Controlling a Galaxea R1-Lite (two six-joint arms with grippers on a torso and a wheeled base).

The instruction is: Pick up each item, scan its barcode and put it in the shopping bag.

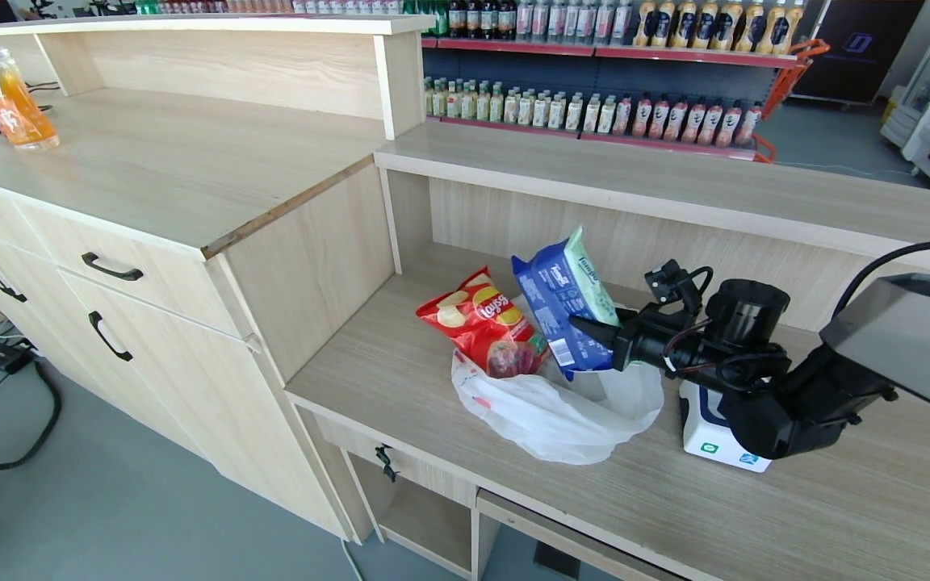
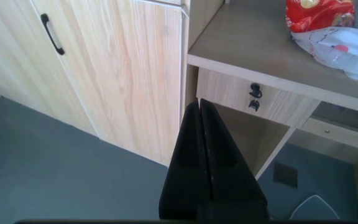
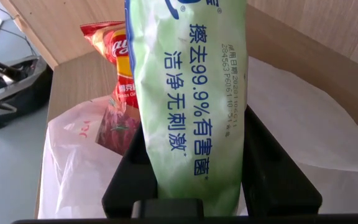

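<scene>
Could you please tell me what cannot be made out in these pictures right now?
Scanner: head view, largely hidden behind the right arm.
Chip bag: head view, lower end covered by the shopping bag.
Wipes pack: right wrist view, top cut off by the picture edge, bottom behind the right gripper.

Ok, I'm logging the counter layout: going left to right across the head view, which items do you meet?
In order: clear plastic bottle of orange drink, red crinkly chip bag, blue and green wipes pack, white box-shaped scanner. The white plastic shopping bag overlaps the chips and wipes, so it is left out.
</scene>
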